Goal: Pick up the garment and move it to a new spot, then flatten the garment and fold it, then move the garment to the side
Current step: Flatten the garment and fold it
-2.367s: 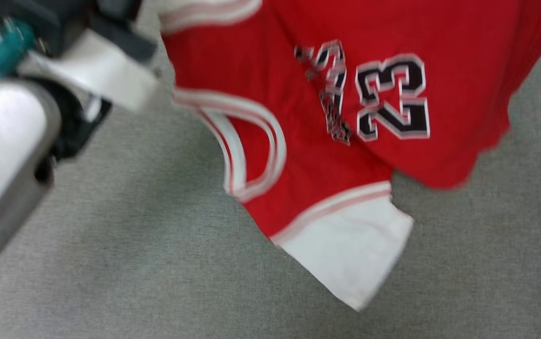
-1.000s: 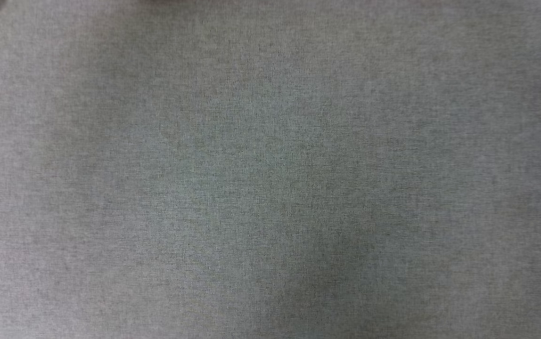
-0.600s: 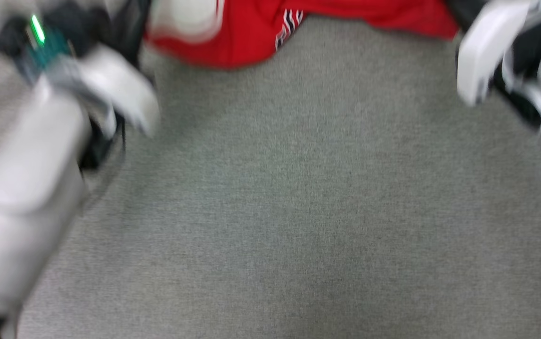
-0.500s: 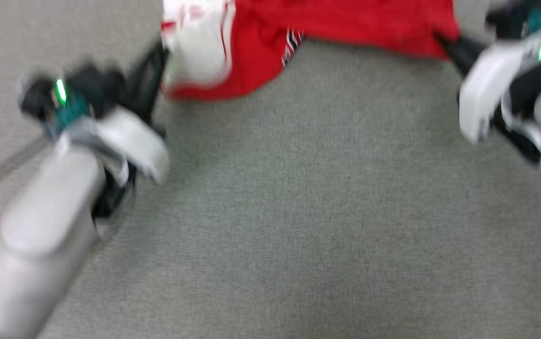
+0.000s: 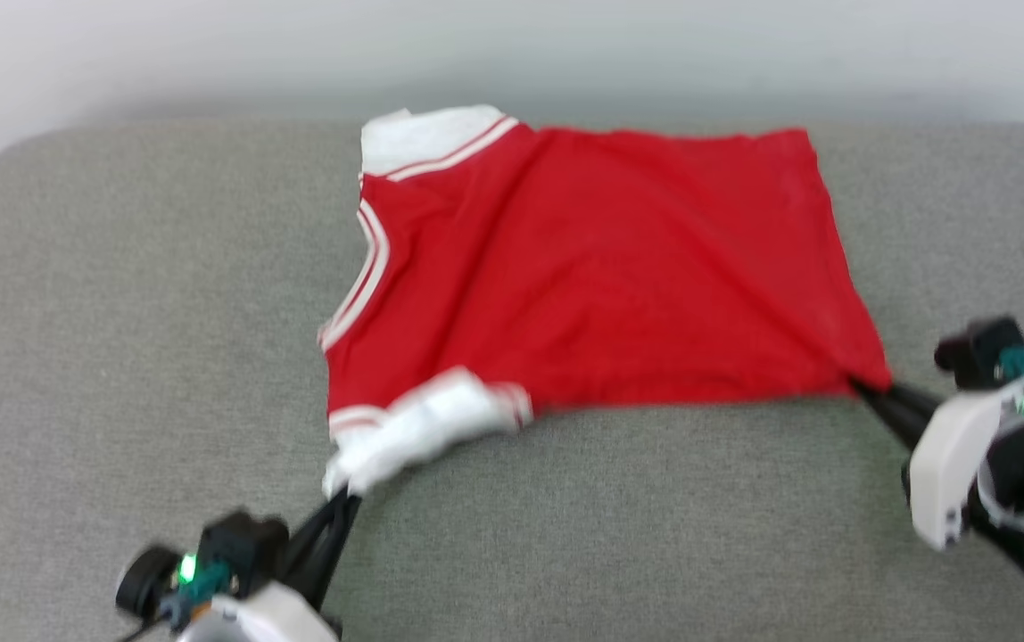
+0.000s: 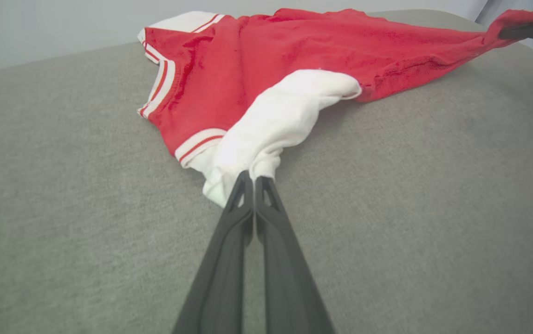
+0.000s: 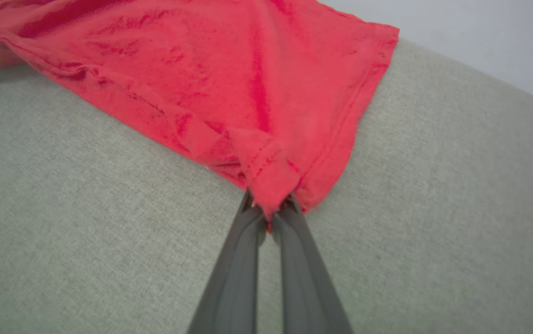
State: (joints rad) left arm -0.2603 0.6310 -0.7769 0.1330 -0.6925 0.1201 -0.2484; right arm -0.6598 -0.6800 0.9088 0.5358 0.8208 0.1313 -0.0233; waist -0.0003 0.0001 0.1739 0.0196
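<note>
The garment [image 5: 601,276], a red T-shirt with white sleeves and striped trim, lies spread on the grey cushion [image 5: 119,294], plain red side up. My left gripper [image 5: 344,501] is shut on the near white sleeve [image 6: 276,125], pinching its bunched end in the left wrist view, where the gripper [image 6: 253,178] meets the cloth. My right gripper [image 5: 860,390] is shut on the near red hem corner [image 7: 271,185], which is pulled into a point; in the right wrist view the gripper [image 7: 267,208] holds that corner. The far sleeve [image 5: 427,135] lies flat at the back.
The cushion's rounded far edge [image 5: 209,125] meets a pale wall [image 5: 512,45] behind the garment. Bare grey fabric stretches left of the shirt and in front of it, between my two arms.
The head camera has swung up from close over the bare cushion to take in the whole garment. The shirt now lies spread out, its printed number side no longer facing up.
</note>
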